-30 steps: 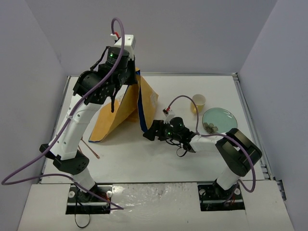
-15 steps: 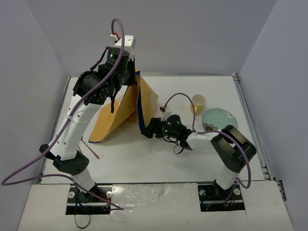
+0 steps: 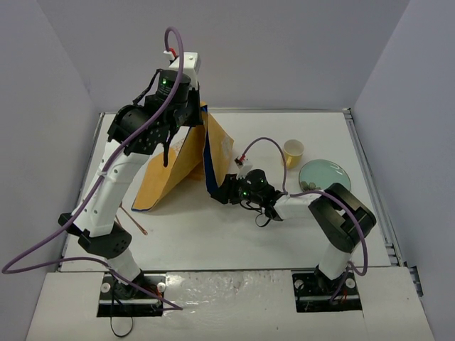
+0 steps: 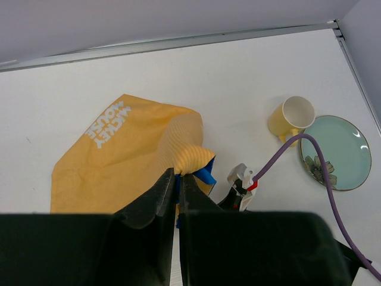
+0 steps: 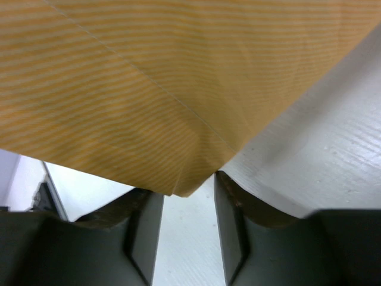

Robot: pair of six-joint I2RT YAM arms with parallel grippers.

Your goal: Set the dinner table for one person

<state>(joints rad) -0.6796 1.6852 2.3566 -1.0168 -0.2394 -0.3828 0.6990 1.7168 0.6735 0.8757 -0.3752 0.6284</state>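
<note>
Readable marking: white lettering "MICKEY MOUSE" (image 4: 108,124) printed on the yellow cloth (image 4: 134,152); the cloth carries a blue edge; no other writing can be read.

Left gripper (image 4: 177,174): clenched on a bunched fold at the top of the cloth; raised well above the table (image 4: 238,71), with the cloth hanging down from it to the surface at the left-centre.

Right gripper (image 5: 187,196): jaws stand apart with a clear gap; the free corner of the cloth hangs at the mouth of that gap, not clamped; low, just above the table near its middle.

Table: white, flat, walled on three sides; it lies beneath both grippers and fills the floor of the workspace.

On the right part of the table: a yellow cup (image 4: 293,116) just beside a pale green plate (image 4: 339,152) with a flower pattern.
</note>
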